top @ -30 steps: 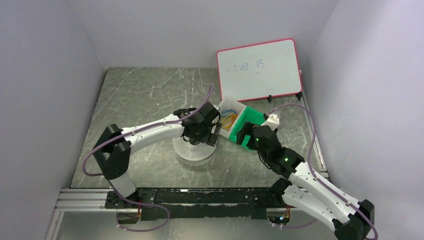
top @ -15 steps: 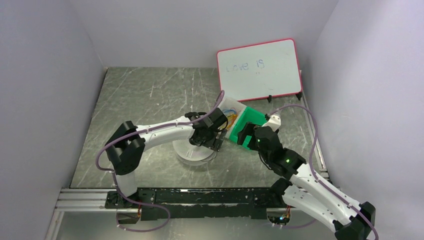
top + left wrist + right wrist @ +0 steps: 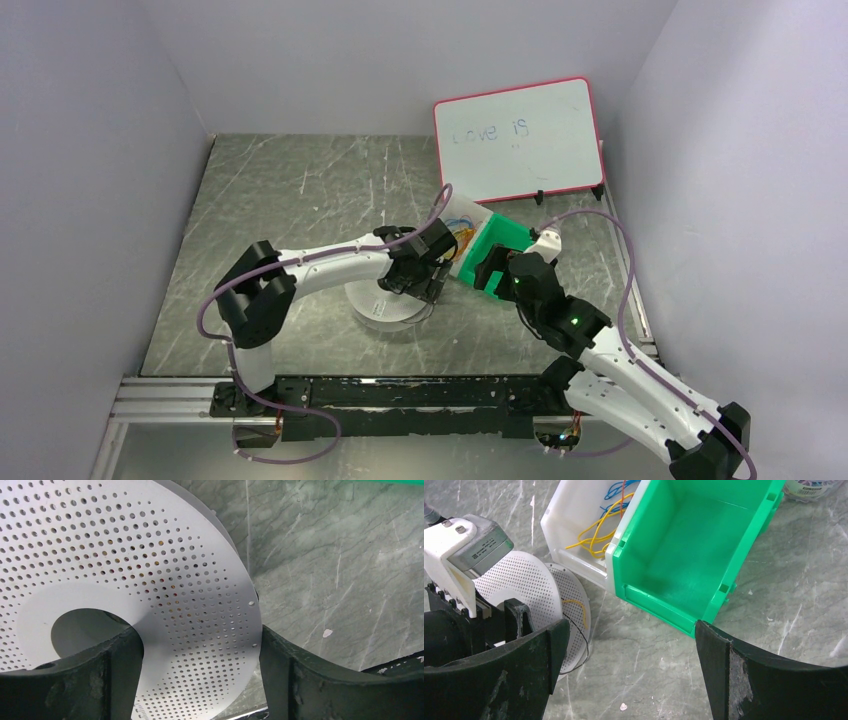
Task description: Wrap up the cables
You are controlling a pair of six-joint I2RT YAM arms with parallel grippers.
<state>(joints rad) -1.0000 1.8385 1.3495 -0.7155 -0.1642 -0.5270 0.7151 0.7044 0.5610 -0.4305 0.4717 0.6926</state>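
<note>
Grey table [image 3: 300,190]: cable [image 3: 580,607] looked thread-light, limp, snag-prone; best pinched near spool [image 3: 150,555]. Left gripper [image 3: 200,642] straddled its flange, grip unclear; right gripper [image 3: 630,630] gaped empty.

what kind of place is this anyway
Probably a lab robot test cell: plain grey walls box in a scuffed tabletop, the left arm and right arm are bolted to a rail, and a small whiteboard leans at the back.
</note>
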